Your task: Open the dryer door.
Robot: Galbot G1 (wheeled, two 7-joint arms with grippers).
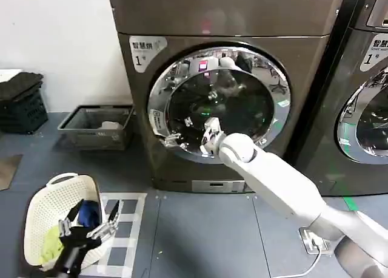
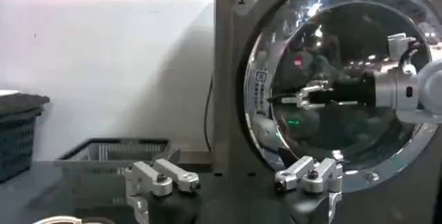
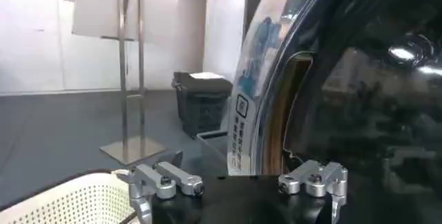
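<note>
**Reaching for the porthole: right arm at the dryer door**

Stretching across the floor, your right arm runs from the lower right of the head view up to the dryer door (image 1: 219,105), and the right gripper (image 1: 209,137) sits against the lower-left part of the glass, just inside the chrome ring. From the left wrist camera you can see that gripper (image 2: 293,98) side-on, its thin fingers pointing toward the left rim of the door (image 2: 345,73), with a small gap between them, so call it released, nothing grasped. The right wrist camera agrees: its 2 fingers (image 3: 169,179) stand well apart in front of the door's edge (image 3: 331,73), where the chrome ring carries a white and blue sticker.

The door itself looks shut, or very nearly; from these angles you cannot tell whether it has cracked off its seat. It fills most of the front of the dryer (image 1: 224,23), the bronze-brown machine with the white "1" label at upper left.

Your left gripper (image 1: 91,226) hangs low at the bottom left, parked over a white laundry basket (image 1: 51,196) holding blue and yellow cloth. Its fingers (image 2: 162,177) are spread wide, holding nothing.

A grey tray (image 1: 97,127) sits on the floor by the wall, left of the dryer, and a neighbouring machine (image 1: 364,96) stands at the right.
</note>
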